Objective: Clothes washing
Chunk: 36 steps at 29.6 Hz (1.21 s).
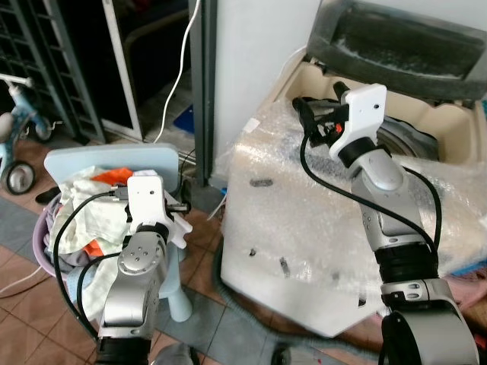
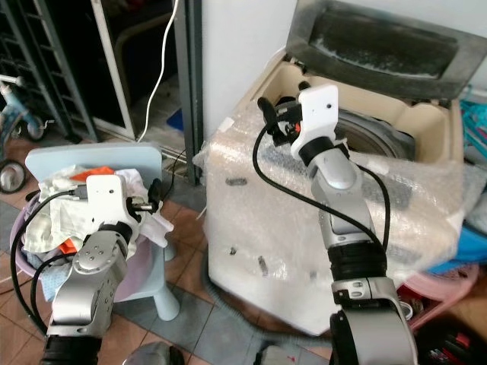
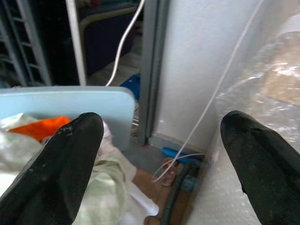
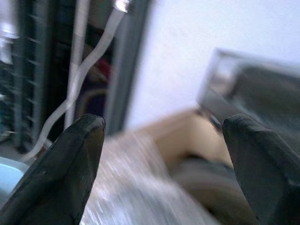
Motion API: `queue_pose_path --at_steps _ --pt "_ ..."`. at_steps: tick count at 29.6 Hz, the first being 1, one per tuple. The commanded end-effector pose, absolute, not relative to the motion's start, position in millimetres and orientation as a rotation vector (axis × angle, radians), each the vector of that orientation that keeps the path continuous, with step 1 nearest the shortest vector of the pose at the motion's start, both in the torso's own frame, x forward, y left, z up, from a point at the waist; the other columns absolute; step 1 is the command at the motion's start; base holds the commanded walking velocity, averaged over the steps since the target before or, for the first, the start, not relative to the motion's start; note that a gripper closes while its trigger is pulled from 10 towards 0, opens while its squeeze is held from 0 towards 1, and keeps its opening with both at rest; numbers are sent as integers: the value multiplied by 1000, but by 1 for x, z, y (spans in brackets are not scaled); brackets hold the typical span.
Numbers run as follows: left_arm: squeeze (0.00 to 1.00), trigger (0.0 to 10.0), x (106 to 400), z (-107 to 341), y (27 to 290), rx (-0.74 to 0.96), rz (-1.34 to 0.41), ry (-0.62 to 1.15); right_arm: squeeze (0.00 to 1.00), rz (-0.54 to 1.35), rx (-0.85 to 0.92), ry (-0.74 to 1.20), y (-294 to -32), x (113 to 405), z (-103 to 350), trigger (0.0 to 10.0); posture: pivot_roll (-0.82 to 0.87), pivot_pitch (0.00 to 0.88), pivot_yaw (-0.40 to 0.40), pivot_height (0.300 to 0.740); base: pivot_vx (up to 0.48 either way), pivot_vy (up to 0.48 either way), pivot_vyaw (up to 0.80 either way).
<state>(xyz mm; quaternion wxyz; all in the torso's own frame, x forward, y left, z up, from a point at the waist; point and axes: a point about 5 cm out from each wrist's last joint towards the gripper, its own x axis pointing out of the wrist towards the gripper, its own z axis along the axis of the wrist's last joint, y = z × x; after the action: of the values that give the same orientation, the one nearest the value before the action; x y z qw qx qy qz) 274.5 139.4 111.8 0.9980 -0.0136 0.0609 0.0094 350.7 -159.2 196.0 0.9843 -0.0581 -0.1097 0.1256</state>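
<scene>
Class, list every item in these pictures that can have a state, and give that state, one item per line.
Washing machine lid: raised open.
Washing machine: wrapped in bubble wrap.
Laundry basket: heaped with clothes.
Left gripper: open, empty, beside the clothes.
Right gripper: open, empty, raised over the washing machine.

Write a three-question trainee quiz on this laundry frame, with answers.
1. True or false: the washing machine lid is raised.
2. What wraps the machine's body? A cardboard, B bubble wrap, C cloth.
3. Which gripper hangs over the clothes pile?

Key:
1. True.
2. B, bubble wrap.
3. The left gripper, fingers spread and empty; the right gripper, also open, is up by the machine's top.
</scene>
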Motion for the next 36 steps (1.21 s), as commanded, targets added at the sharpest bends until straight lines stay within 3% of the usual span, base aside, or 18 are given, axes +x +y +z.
queue_pose_path --at_steps 1,9,11,15,19,22,25,31,36 --pt "0 10000 276 117 136 -15 13 97 0 188 -105 -198 -171 349 195 10000 -16 0 -57 740 0 480 0" --pt "0 10000 278 118 138 -9 17 96 0 148 -141 -178 -172 349 191 10000 -22 0 -48 740 0 480 0" --pt "0 10000 279 119 140 6 33 78 0 119 -45 -155 -170 347 187 10000 -16 0 -46 740 0 480 0" --pt "0 10000 279 119 144 11 54 77 0 104 -83 -127 -170 339 178 10000 -14 0 -42 740 0 480 0" --pt "0 10000 278 117 146 16 61 81 0 178 4 -95 -166 333 171 10000 -10 0 -40 740 0 480 0" --pt "0 10000 277 118 149 37 77 62 0 120 -10 -63 -169 330 161 10000 -12 0 -39 740 0 445 0" --pt "0 10000 276 119 152 34 77 44 0 139 -55 -36 -163 329 155 10000 -17 0 -39 740 0 0 0" --pt "0 10000 276 118 156 29 89 54 0 166 19 6 -154 326 149 10000 -17 0 -42 740 0 0 0" --pt "0 10000 273 116 158 35 96 59 0 348 0 9 -135 316 149 10000 -17 0 -42 740 0 0 134"
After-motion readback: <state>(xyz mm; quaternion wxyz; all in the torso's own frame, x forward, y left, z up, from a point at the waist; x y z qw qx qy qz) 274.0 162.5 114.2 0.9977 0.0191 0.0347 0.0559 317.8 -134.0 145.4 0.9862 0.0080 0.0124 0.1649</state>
